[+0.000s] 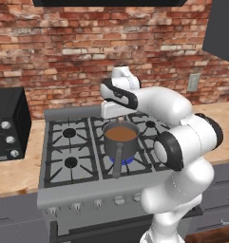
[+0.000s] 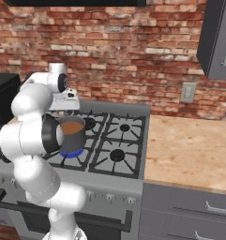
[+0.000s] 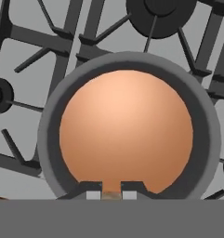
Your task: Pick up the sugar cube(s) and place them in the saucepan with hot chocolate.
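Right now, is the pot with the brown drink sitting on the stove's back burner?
No, the saucepan sits on a front burner of the stove, with a blue flame showing under it.

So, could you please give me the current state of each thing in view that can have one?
saucepan: upright on the lit front burner, holding brown liquid.
burner flame: lit, blue under the pan.
gripper: shut above the pan, something small and pale between its tips.
stove knobs: positions too small to tell.

The dark grey saucepan (image 1: 119, 142) stands upright on the stove's near middle burner, full of brown hot chocolate, handle pointing near.
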Available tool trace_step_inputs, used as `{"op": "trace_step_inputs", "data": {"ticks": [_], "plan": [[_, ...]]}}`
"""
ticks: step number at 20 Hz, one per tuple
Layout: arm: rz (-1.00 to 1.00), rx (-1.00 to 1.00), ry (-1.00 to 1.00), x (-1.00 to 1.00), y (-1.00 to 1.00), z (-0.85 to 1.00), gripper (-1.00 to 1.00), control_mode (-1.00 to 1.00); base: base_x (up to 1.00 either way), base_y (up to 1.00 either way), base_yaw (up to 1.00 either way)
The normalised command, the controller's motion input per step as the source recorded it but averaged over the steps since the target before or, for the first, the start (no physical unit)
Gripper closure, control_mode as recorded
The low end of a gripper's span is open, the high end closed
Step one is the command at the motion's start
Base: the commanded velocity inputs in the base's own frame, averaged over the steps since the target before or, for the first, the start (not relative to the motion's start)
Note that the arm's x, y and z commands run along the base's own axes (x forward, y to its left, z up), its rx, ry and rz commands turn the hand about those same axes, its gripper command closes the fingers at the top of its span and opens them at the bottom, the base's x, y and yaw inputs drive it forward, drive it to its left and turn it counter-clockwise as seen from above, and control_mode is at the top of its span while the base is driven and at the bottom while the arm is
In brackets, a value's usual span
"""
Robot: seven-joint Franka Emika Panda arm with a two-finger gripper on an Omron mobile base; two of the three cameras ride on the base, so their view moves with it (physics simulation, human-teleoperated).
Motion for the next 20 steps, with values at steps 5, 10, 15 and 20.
{"op": "trace_step_inputs", "data": {"ticks": [5, 10, 15, 20], "plan": [[0.0, 0.0, 0.0, 0.11, -0.14, -0.05, 1.0, -1.0, 0.0, 0.0, 0.0], [0.0, 0.0, 0.0, 0.08, -0.06, -0.03, 1.0, -1.0, 0.0, 0.0, 0.0], [0.0, 0.0, -0.01, 0.25, 0.0, 0.0, 1.0, -1.0, 0.0, 0.0, 0.0], [0.0, -0.01, 0.0, 0.35, 0.0, 0.0, 1.0, -1.0, 0.0, 0.0, 0.0]]}}
